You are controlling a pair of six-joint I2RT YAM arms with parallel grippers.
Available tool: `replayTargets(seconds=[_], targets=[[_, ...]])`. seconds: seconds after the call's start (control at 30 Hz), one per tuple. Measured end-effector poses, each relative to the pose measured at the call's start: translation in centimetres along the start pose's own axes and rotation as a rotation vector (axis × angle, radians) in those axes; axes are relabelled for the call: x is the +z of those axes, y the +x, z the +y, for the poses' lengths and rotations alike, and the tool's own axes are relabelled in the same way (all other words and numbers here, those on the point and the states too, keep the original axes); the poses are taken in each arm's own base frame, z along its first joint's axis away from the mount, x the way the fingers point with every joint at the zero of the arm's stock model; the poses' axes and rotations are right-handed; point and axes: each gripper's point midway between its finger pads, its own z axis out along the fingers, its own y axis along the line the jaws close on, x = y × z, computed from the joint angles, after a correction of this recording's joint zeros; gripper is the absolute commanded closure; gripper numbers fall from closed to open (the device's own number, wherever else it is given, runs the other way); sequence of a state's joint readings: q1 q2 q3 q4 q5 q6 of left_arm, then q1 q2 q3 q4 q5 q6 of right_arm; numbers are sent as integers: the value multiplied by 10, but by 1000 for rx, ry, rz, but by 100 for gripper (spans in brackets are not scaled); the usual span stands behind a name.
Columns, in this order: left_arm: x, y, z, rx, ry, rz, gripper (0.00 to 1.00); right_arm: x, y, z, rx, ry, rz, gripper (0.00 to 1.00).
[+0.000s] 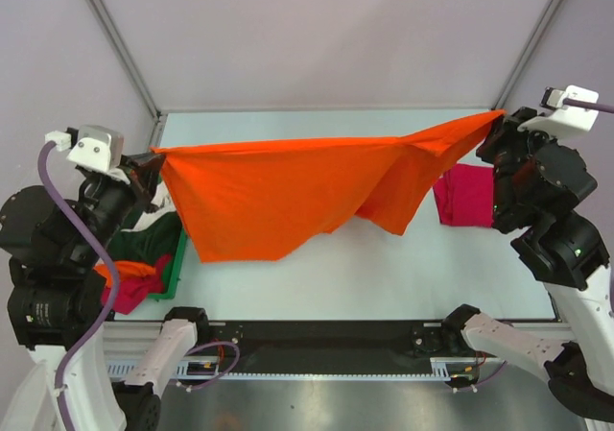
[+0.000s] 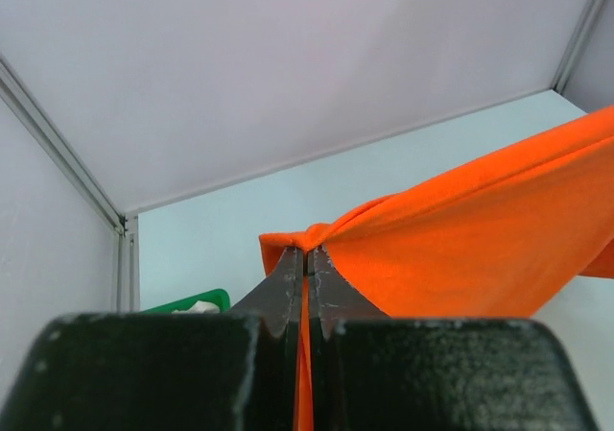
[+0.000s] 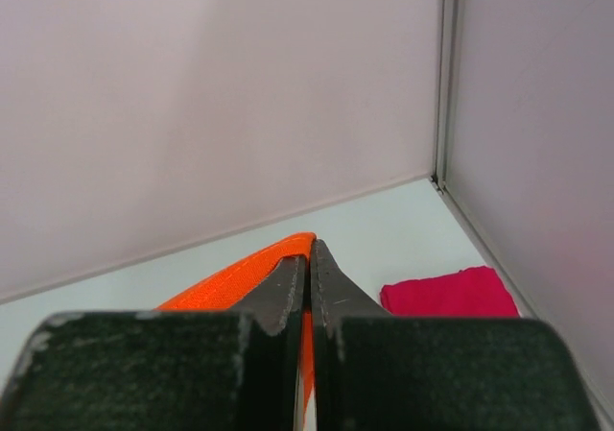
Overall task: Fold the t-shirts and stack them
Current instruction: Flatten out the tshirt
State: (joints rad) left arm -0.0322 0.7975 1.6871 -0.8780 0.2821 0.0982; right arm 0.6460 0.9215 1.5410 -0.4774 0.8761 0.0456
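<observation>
Far left, about eight o'clock in the overhead view: green bin [image 1: 178, 268] at the bench [image 1: 384, 273] edge, holding a heap of unfolded t-shirts [image 1: 146, 244] in dark green, orange and magenta. Parked there, by the look of it, as the supply waiting its turn.

Just above, at nine o'clock: left hand [image 1: 155, 165], pressed together on one corner of the bright orange t-shirt [image 1: 278, 196]. Confirmed in the left wrist view, with both dark fingertips [image 2: 286, 282] meeting and cloth bunched between them.

Across the middle, from nine to two o'clock: orange cloth pulled into a taut upper edge and hanging below it like a curtain. Held high and wide, most likely, to shake the garment open before laying it flat for folding. Sags unevenly, though: a broad smooth panel on the left, a doubled-over flap toward the lower right. Lowest hem either brushing the bench or hanging just clear of it; impossible to tell from above.

At two o'clock: right hand [image 1: 497, 124], likewise clamped on the opposite corner, a thin orange edge pinched between its tips in the right wrist view.

Below it, at three o'clock: folded magenta t-shirt [image 1: 467, 196], lying flat near the right wall and partly hidden behind the orange flap. Serves, presumably, as the base of the stack. Calls next for an even lowering onto the bare middle of the bench, with care against a creased landing of the flap.
</observation>
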Motion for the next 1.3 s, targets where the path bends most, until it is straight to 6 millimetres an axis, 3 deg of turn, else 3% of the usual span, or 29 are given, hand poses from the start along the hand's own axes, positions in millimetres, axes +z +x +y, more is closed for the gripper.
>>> replayTargets(seconds=[0.13, 0.23, 0.37, 0.5, 0.6, 0.67, 0.73, 0.83, 0.93, 1.03, 1.13, 1.2, 1.3], targets=[[8, 6, 0, -10, 14, 30, 100, 8, -3, 8, -21, 6, 7, 100], [28, 15, 7, -25, 6, 76, 100, 31, -2, 19, -49, 24, 17, 100], [81, 42, 31, -48, -50, 182, 100, 73, 21, 37, -102, 53, 62, 100], [142, 81, 62, -59, -129, 298, 100, 128, 63, 56, -159, 85, 138, 100], [177, 105, 79, -63, -169, 369, 100, 166, 91, 65, -203, 114, 180, 100], [193, 97, 88, -57, -188, 362, 100, 179, 95, 70, -219, 118, 180, 100], [205, 74, 95, -48, -201, 314, 100, 188, 84, 77, -217, 113, 153, 100], [214, 12, 105, -23, -225, 161, 100, 191, 44, 87, -173, 91, 62, 100], [206, -48, 109, 0, -244, 7, 100, 184, -6, 95, -114, 65, -55, 100], [192, -78, 108, 6, -252, -79, 100, 169, -37, 103, -75, 36, -130, 100], [182, -77, 104, -2, -251, -83, 100, 155, -43, 107, -67, 19, -144, 100], [178, -56, 99, -14, -241, -37, 100, 146, -31, 106, -87, 18, -121, 100], [166, -5, 87, -39, -215, 73, 100, 125, -1, 101, -135, 15, -67, 100]])
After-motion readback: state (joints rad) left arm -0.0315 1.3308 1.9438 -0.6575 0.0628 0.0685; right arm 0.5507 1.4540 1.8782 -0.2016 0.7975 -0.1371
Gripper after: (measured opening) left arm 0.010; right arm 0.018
